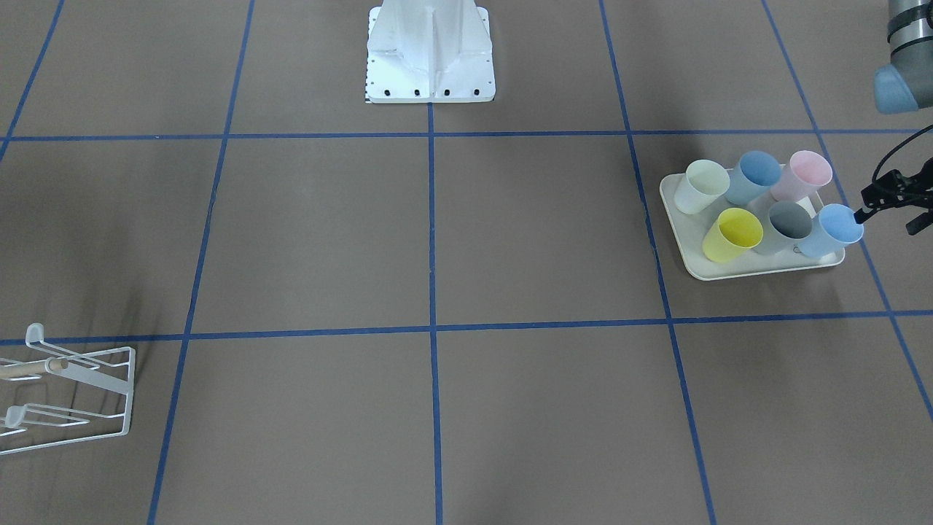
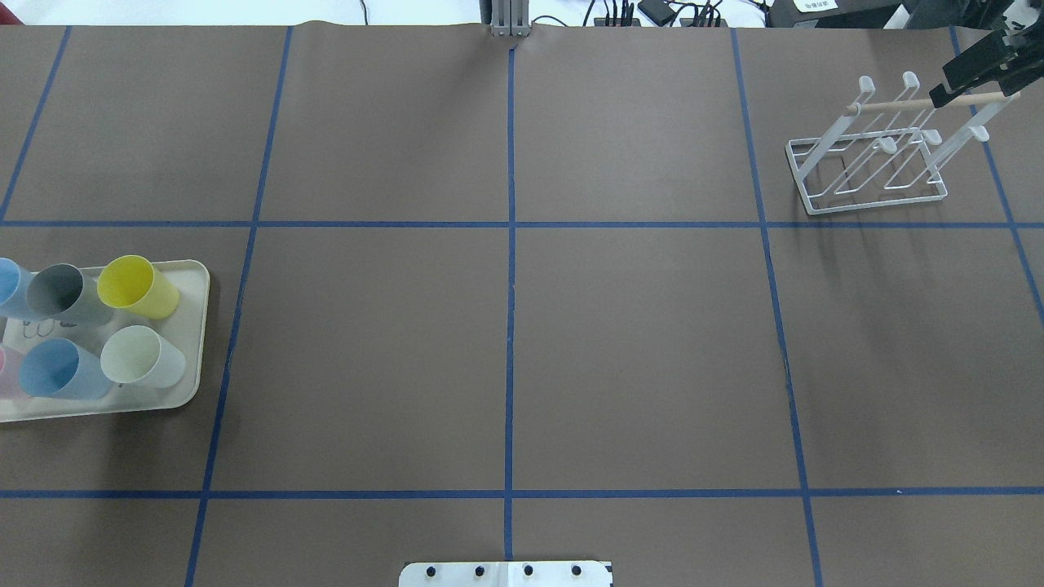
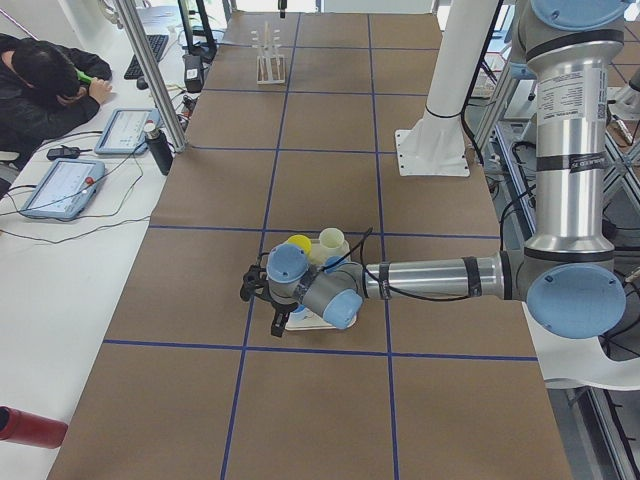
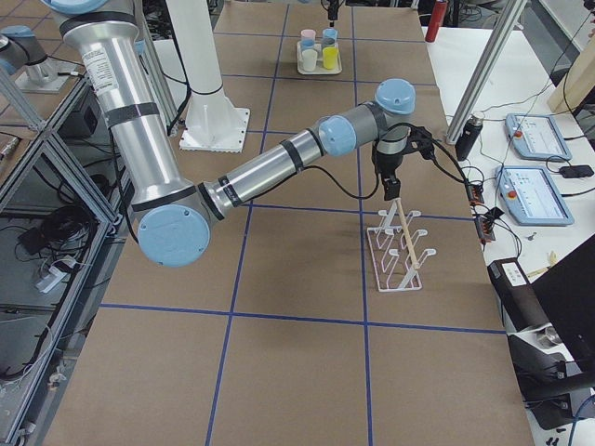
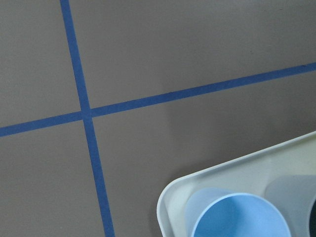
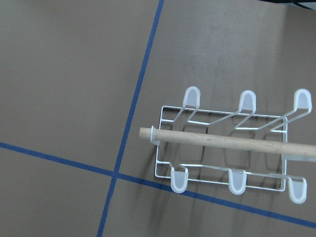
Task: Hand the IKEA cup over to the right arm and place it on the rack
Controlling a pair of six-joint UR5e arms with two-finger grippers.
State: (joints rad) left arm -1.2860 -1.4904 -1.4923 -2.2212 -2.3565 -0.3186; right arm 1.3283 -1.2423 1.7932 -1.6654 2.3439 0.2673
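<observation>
Tray (image 2: 196,326) is sitting at the table's (image 2: 636,367) L end, approx mid-depth, w/ six cups (image 2: 134,285) standing on it in two rows of three. L gripper (image 1: 885,219) is hanging just past tray's outer end, right by the end cup of the row farther from the robot. Rack (image 6: 222,140) is standing well apart in the far R corner, dowel running along its top, w/ R gripper (image 2: 979,69) hovering over its outer end; robot base (image 1: 430,73) is sitting btwn them at ctr of the near edge.

Silver arms (image 3: 565,150), light-blue joint caps (image 3: 577,300)
</observation>
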